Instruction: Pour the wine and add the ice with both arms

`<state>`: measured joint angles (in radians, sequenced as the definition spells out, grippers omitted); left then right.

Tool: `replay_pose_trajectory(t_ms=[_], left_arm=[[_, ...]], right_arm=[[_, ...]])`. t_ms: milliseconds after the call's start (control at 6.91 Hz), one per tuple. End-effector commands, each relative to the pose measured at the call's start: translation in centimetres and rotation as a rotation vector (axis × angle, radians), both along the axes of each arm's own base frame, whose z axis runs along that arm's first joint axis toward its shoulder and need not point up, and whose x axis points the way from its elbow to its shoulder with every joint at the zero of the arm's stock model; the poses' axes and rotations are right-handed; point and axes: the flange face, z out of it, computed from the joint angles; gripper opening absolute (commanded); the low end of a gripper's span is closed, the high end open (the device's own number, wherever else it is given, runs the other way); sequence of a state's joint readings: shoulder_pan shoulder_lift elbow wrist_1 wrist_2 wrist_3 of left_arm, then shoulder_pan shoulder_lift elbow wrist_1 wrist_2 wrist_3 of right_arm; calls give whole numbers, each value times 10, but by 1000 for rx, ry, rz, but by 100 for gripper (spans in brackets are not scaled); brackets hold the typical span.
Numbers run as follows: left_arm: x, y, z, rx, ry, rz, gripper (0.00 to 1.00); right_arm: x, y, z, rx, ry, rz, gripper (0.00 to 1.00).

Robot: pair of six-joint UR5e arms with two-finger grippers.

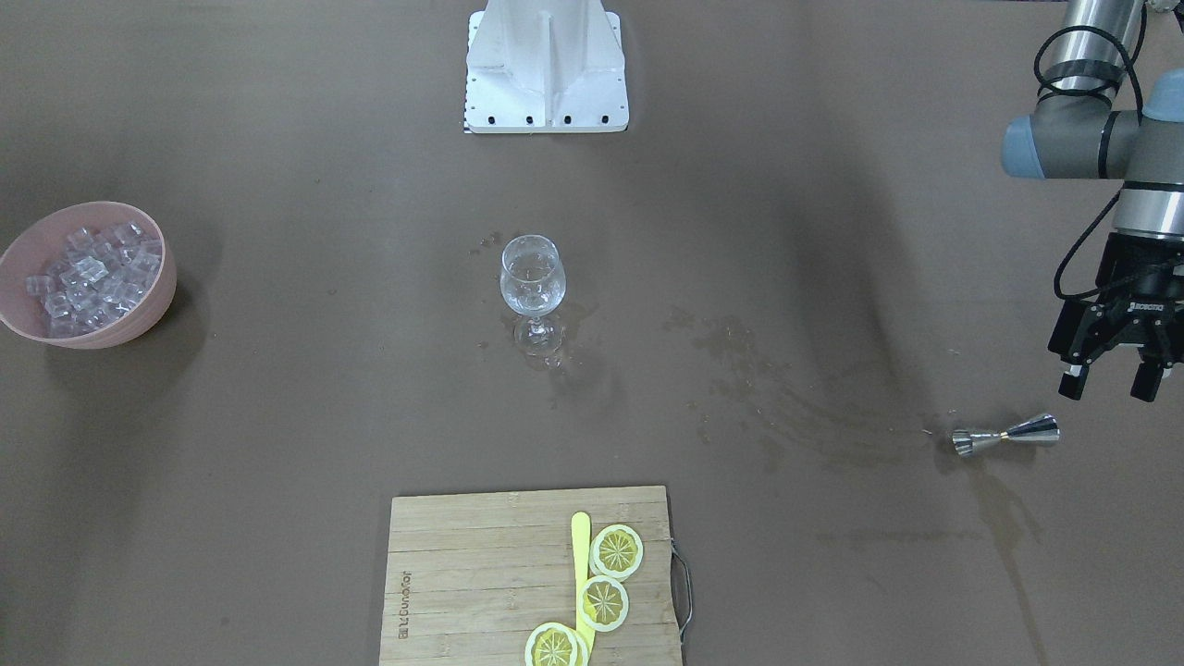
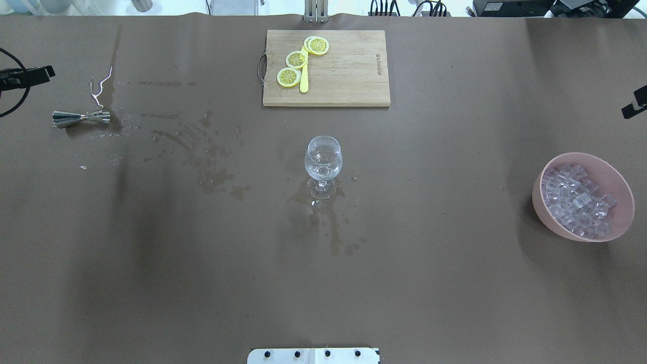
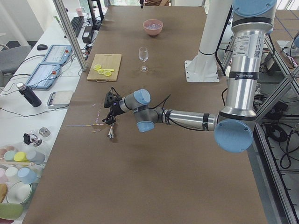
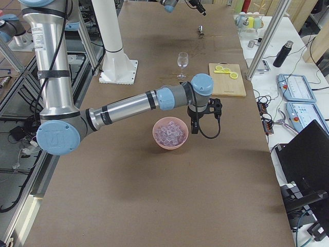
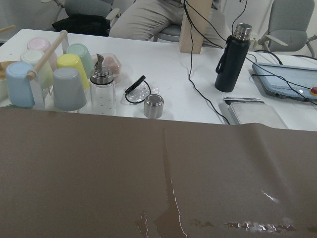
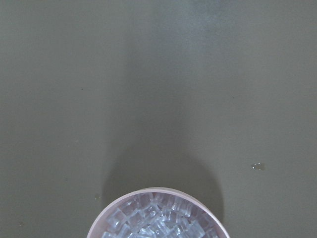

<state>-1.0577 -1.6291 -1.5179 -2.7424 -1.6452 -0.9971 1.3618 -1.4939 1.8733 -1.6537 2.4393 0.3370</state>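
Your left claw [image 1: 1110, 377] hovers open and empty, the fallen jigger [image 1: 1006, 435] just beside it, likely for pickup; the right claw is open and empty too, with the ice [image 1: 92, 277] close beside it.

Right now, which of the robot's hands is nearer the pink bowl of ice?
Right. The right hand hangs just beside the pink bowl, not over it; the left hand is at the table's opposite end, above the jigger.

Even, diffuse overhead light, pretty flat, no hard shadows. Just broad soft dark bands across the table [image 2: 455, 283] and a fuzzy one beside the pink bowl [image 1: 139, 324]. Glare on the wet streak [image 5: 172, 198] in left wrist cam. Right wrist pic softer w/ greenish cast, ice [image 6: 158, 223] a bit blurry.
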Motion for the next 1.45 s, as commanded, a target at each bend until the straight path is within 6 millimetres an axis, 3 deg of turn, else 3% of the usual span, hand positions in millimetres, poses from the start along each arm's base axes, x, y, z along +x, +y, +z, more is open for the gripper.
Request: replay_pose_trajectory(t_ms=[0,434,868,1302], left_arm=[[1,1,-1,-11,0,13,98],[1,1,0,-14,-1,13,98],[1,1,0,-14,-1,13,98],[2,1,1,-14,-1,14,98]], right_arm=[[-61,19,-28,10,81,-19,100],[-109,46,-13,33,143,-130,100],[-123,78,21,135,137,-254,100],[-141,82,32,162,148,-314,99]])
